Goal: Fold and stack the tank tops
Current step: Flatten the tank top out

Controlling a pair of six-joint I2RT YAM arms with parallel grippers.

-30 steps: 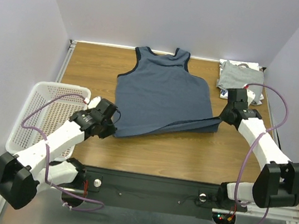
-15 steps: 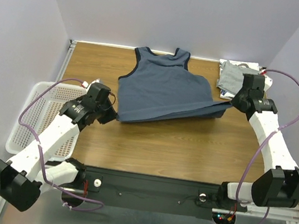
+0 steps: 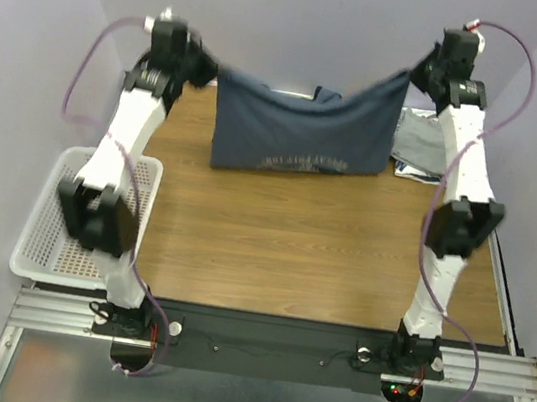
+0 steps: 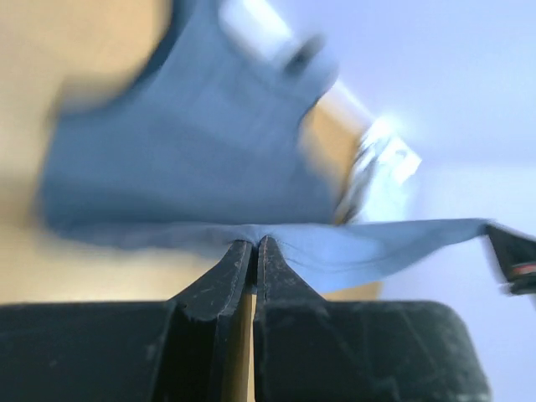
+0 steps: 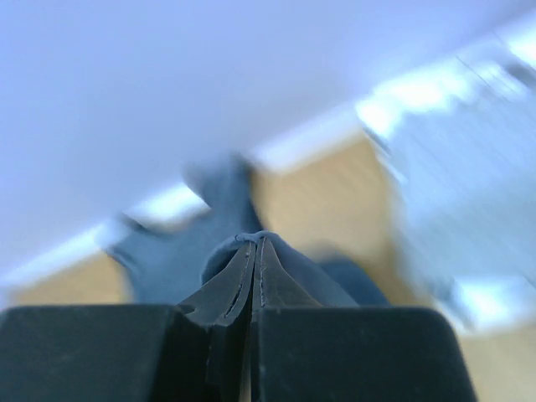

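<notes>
Left claw (image 3: 210, 71) and right claw (image 3: 415, 77) each clench a corner of the blue tank top (image 3: 299, 130), raised at upper centre; folding and stacking with the grey tops (image 3: 421, 143) remain.

White arm links (image 3: 133, 125), black joints (image 3: 462, 225), looping purple cables (image 3: 531, 70), seemingly matte black fingers (image 4: 213, 285).
</notes>
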